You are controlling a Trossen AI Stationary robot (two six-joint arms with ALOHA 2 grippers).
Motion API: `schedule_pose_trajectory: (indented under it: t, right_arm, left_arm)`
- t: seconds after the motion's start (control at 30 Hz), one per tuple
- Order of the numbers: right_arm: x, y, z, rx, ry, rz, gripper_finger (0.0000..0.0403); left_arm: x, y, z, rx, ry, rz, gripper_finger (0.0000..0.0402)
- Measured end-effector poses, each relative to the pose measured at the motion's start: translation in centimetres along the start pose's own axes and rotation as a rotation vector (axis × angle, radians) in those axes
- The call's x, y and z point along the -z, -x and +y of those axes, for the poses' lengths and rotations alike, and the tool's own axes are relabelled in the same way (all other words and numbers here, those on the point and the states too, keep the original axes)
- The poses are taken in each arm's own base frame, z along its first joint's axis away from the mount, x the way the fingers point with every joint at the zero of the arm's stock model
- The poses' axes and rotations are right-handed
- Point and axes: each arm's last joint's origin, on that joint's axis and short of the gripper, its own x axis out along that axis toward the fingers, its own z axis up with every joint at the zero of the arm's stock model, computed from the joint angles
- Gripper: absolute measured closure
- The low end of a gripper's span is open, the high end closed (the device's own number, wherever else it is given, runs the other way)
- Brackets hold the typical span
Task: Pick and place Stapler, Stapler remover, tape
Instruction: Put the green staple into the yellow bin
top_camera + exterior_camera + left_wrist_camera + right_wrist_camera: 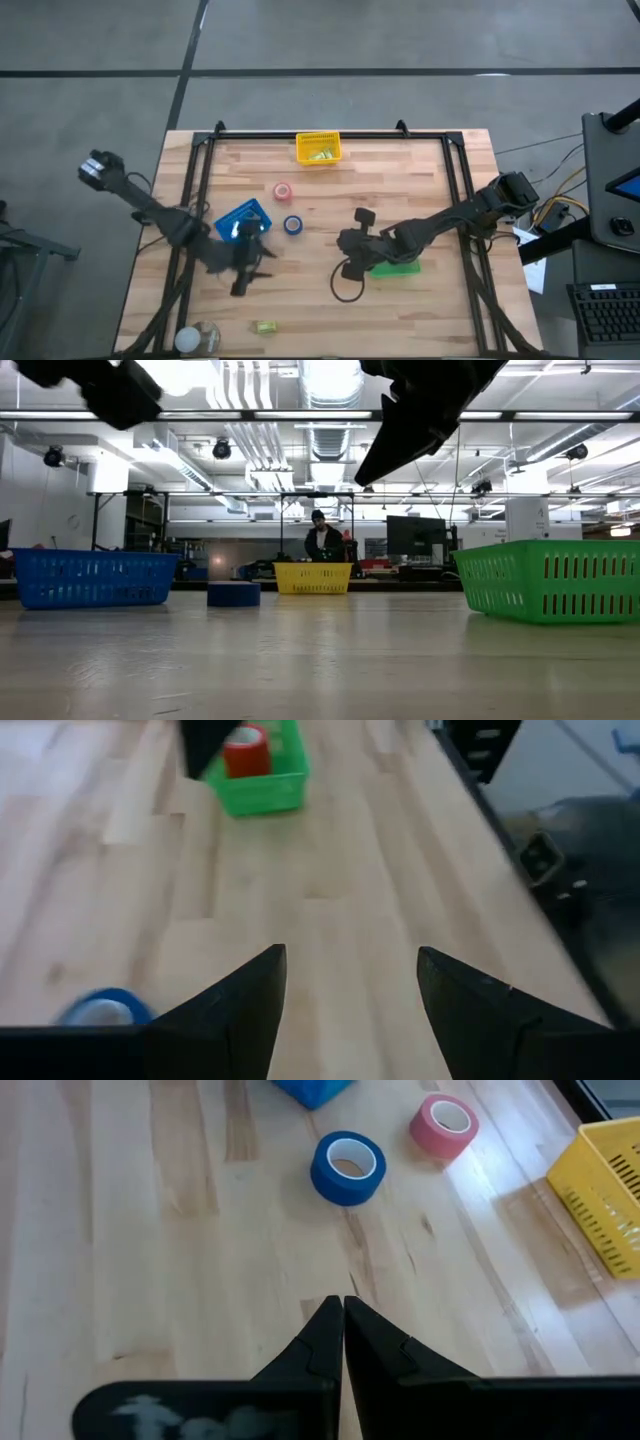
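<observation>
Blue tape roll (293, 225) is taken as the landmark, lying flat on the tabletop (430, 180). Pink tape roll (283, 191) is seen just beyond it toward the yellow basket (319, 148), the two rolls close but apart in the right wrist view. Blue basket (243, 220) is found just beside the blue roll on the left arm's side. Left gripper (246, 268) is held near the blue roll on the near side, fingers (240, 1010) partly open with nothing between them; only bare tabletop is seen in the gap. Right gripper (343, 1315) is positioned on the other side of the blue roll, pointed toward it, fingers pressed fully together and empty. Green basket (398, 265) is located well apart from the blue roll, under the right arm; a red tape roll (247, 751) is seen inside it in the left wrist view. A person (322, 543) is seen behind the yellow basket in the low view.
</observation>
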Motion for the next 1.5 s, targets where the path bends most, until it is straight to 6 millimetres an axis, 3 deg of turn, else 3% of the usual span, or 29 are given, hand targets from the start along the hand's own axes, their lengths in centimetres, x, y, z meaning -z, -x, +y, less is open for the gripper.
schedule_pose_trajectory:
  t: [0.27, 0.57, 1.07, 1.3, 1.5]
  right_arm:
    - [-0.2, -0.3, -0.5, 0.010, 0.006, 0.002, 0.0394]
    - [-0.2, -0.3, -0.5, 0.012, 0.017, 0.002, 0.0394]
    - [-0.9, -0.8, -1.3, 0.022, 0.047, -0.024, 0.0394]
    - [-1.2, -0.7, -1.1, 0.010, 0.056, -0.057, 0.0394]
    - [-1.3, -0.8, -1.2, 0.010, 0.073, -0.062, 0.0394]
  left_arm:
    - [1.5, -0.9, -5.2, 0.096, 0.150, 0.080, 0.0173]
    - [2.5, -4.6, -9.2, 0.090, 0.217, 0.207, 0.0173]
    - [6.2, -6.5, -13.4, 0.076, 0.341, 0.344, 0.0173]
    - [8.6, -8.3, -13.6, 0.005, 0.302, 0.403, 0.0173]
    - [9.1, -8.9, -13.8, -0.015, 0.302, 0.405, 0.0173]
